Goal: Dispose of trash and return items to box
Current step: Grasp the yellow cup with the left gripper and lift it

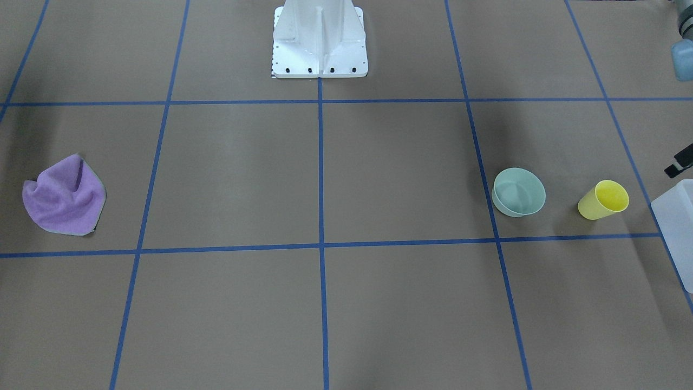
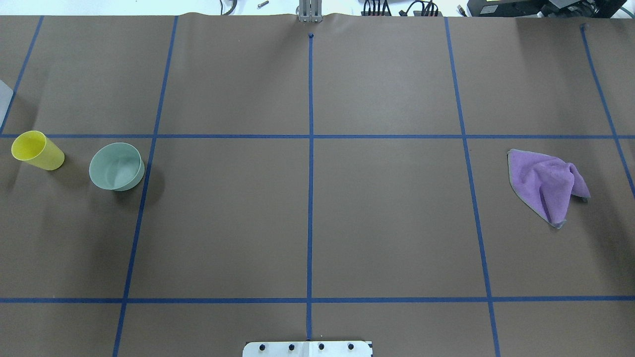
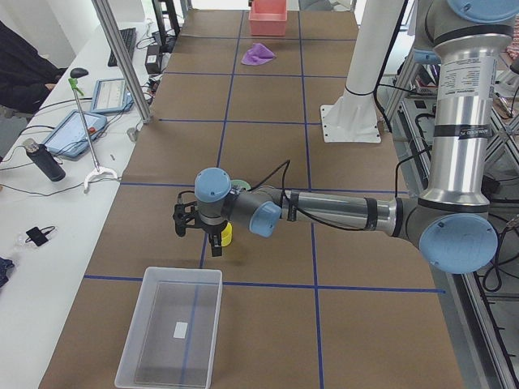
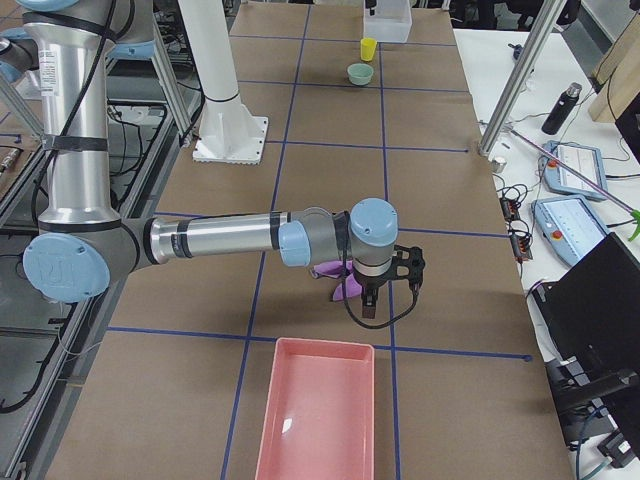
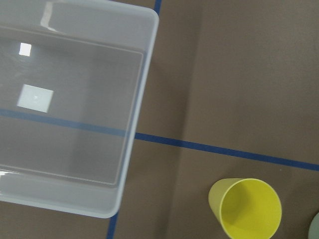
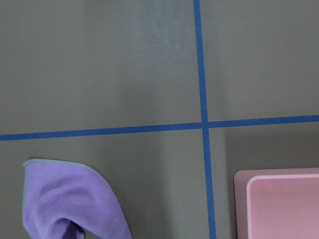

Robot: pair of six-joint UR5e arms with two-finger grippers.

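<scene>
**Cup first, straight into the box**

The yellow cup (image 5: 246,206) stands upright just beside the box (image 5: 133,124). The mint-green bowl (image 1: 518,191) sits beyond the cup, farther from the box. My left gripper (image 3: 199,235) hovers above the cup on its box side; its jaws stand wide open. I judge the cup is my first pick: descend square over its rim, pinch one wall, then lift well clear of the box's rim. Far from the box, the right gripper (image 4: 392,290), equally wide open, hangs over the purple cloth (image 2: 545,186), just beside the pink bin (image 4: 325,345).
</scene>
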